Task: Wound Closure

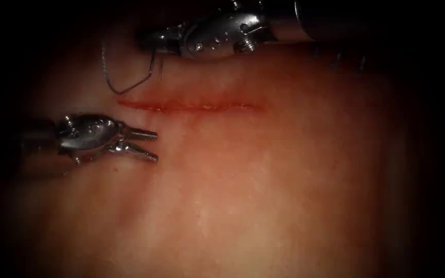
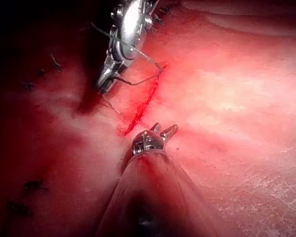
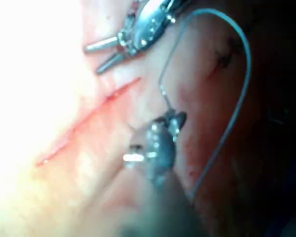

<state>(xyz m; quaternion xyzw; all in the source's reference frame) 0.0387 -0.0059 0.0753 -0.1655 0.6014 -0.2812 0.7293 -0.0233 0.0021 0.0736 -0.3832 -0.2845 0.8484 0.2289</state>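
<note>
My left tool (image 1: 153, 145) hangs with jaws apart, empty, near the cut's (image 1: 191, 106) left end. My right tool (image 1: 147, 41) grips the needle (image 1: 153, 64) (near one end), above the tissue (image 1: 263, 180), thread (image 1: 111, 82) looping left.

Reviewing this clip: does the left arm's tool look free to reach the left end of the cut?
Probably yes. The left tool hangs open and empty just below the cut, bare tissue between them. The right tool, holding the needle above the cut with thread trailing, sits on the far side.
</note>
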